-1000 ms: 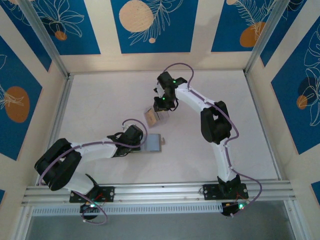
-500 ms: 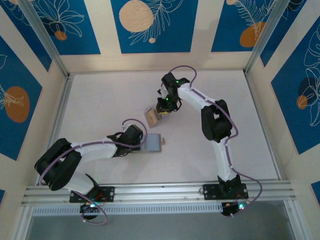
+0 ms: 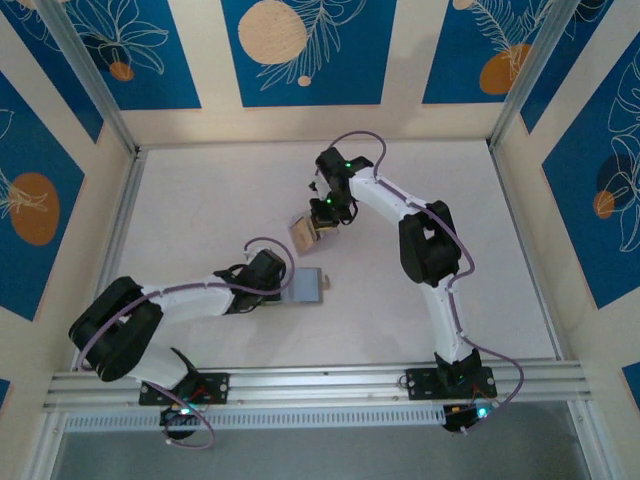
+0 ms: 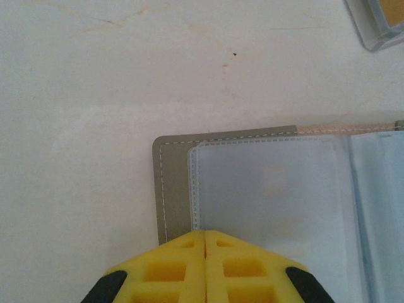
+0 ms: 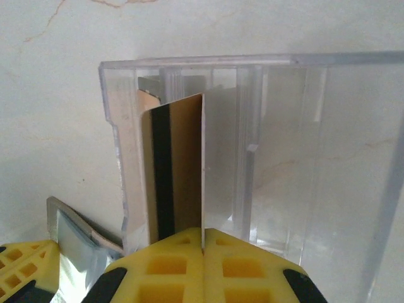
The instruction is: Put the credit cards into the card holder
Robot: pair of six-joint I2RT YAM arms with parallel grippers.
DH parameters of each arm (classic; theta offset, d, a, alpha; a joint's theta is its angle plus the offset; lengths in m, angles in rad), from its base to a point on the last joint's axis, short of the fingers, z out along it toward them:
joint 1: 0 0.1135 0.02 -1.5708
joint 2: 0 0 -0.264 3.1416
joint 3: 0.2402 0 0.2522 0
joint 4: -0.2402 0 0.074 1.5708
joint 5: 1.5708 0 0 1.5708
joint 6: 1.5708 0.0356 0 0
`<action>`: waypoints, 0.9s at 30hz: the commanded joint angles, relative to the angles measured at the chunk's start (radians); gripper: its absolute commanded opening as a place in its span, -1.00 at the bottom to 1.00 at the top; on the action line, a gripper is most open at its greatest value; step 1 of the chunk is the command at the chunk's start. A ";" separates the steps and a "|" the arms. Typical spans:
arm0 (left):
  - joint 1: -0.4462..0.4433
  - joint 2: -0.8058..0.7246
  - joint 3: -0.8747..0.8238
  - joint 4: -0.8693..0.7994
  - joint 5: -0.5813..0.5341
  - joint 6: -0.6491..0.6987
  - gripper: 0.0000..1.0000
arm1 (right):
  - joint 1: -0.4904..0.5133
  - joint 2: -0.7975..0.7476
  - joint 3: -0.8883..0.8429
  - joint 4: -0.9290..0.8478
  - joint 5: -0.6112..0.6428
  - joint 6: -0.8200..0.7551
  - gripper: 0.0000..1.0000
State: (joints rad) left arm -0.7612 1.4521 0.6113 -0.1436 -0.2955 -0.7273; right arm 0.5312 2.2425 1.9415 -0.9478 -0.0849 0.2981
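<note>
The card holder [image 3: 309, 287] lies open on the table, grey outside with pale clear sleeves [image 4: 265, 189] inside. My left gripper [image 4: 205, 233] is shut, its yellow tips resting on the holder's near edge beside the grey border. Above it stands a clear plastic case [image 5: 265, 158] holding the credit cards. My right gripper [image 5: 203, 233] is shut on the edge of one tan credit card with a black stripe [image 5: 180, 170], which stands upright inside the case. From above, the right gripper [image 3: 322, 224] sits at the case [image 3: 302, 233].
A corner of the clear case [image 4: 379, 22] with a tan card shows at the far right of the left wrist view. The card holder's corner [image 5: 72, 230] lies just in front of the case. Pale table [image 3: 200, 200] stretches all around, bounded by walls and rails.
My right gripper has closed its jaws onto the tan card in the clear case, shifting slightly over it. The left arm and card holder have not moved.
</note>
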 commanded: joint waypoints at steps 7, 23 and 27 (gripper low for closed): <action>0.001 -0.025 -0.036 -0.128 0.089 0.012 -0.87 | 0.024 -0.011 0.131 -0.106 0.094 0.009 -0.97; 0.003 -0.117 -0.036 -0.176 0.076 0.053 -0.84 | 0.165 -0.251 -0.050 -0.036 0.297 0.040 -1.00; 0.003 -0.132 -0.038 -0.150 0.111 0.068 -0.83 | 0.197 -0.311 -0.154 0.038 0.222 0.071 -1.00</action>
State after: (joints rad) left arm -0.7612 1.3437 0.5842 -0.2806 -0.2195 -0.6884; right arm 0.7197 1.9598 1.8397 -0.9607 0.1921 0.3340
